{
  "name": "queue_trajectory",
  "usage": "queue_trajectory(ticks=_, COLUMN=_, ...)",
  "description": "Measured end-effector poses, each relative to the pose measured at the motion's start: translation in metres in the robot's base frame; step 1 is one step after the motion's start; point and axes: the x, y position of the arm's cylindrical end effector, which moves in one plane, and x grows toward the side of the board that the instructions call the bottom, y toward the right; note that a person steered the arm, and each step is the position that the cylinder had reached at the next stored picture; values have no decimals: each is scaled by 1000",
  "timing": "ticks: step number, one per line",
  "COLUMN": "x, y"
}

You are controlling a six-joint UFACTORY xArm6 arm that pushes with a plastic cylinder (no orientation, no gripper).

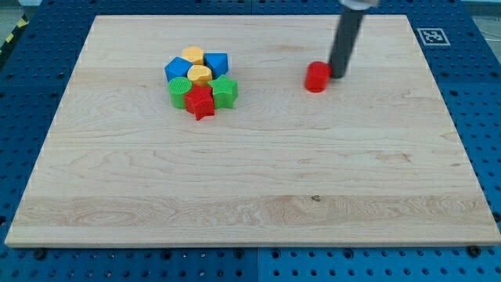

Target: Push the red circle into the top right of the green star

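The red circle lies alone on the wooden board, right of centre near the view's top. My tip is right beside it, at its right edge, touching or nearly so. The green star sits at the right side of a tight cluster of blocks in the upper left, well to the left of the red circle.
The cluster also holds a red star, a green circle, two yellow blocks and two blue blocks. The wooden board lies on a blue pegboard. A marker tag sits at top right.
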Motion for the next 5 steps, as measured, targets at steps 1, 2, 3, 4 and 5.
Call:
queue_trajectory(ticks=1, x=0, y=-55)
queue_trajectory(ticks=2, x=-2, y=-47)
queue_trajectory(ticks=3, x=2, y=1)
queue_trajectory(ticks=4, x=32, y=23)
queue_trajectory(ticks=5, x=41, y=16)
